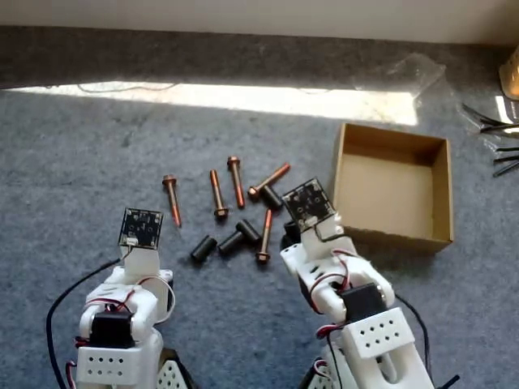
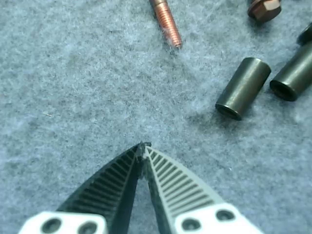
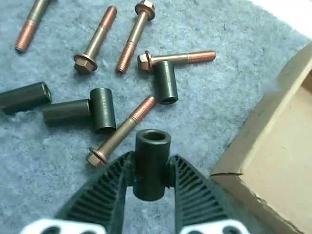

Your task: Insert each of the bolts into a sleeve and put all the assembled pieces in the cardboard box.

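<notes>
Counted from above: five bolts (image 1: 217, 194), five sleeves (image 1: 203, 249), one cardboard box (image 1: 442, 194). All five bolts bare and flat on the grey carpet (image 1: 73, 178), fanned out between the left arm (image 1: 130, 308) and the right arm (image 1: 357, 308).

Bolts copper-coloured, each with a flanged hex head, a plain shank and a threaded end. Sleeves short, dark, dull tubes with an open bore. Box brown, square, open-topped, resting on the carpet beside the right arm, just past the cluster of parts.

Four sleeves lying on their sides among the bolts, two of them touching in a T, another against one bolt's head. Fifth sleeve (image 3: 152, 146) pinched in the right gripper (image 3: 151, 157), ribbed fingers (image 3: 109, 187) closed on its lower half, open end toward the camera, close to the box's near corner and beside the nearest bolt.

Left gripper (image 2: 143, 146) closed tip to tip, holding nothing, over bare carpet, near two lying sleeves and one threaded bolt end.

From above, the whole layout and the count. From the right wrist, the grip itself, the bores, the threads. From the left wrist, the meeting fingertips.
</notes>
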Controlling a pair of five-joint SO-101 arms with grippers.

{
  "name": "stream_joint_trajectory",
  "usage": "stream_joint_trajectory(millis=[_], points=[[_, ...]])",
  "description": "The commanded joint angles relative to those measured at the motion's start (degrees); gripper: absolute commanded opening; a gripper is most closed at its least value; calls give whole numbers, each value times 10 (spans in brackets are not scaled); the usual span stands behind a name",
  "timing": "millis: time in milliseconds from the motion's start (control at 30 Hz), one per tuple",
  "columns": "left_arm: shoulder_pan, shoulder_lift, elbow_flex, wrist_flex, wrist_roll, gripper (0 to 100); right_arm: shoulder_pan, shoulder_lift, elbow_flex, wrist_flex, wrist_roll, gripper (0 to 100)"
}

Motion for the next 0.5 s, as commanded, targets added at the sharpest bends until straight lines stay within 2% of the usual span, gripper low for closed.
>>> stream_joint_trajectory(millis=[0, 467], points=[[2, -1, 13, 4, 2, 6, -5, -11, 24, -72, 4, 5], [3, -1, 13, 4, 3, 6, -5, -11, 146, -382, 4, 5]])
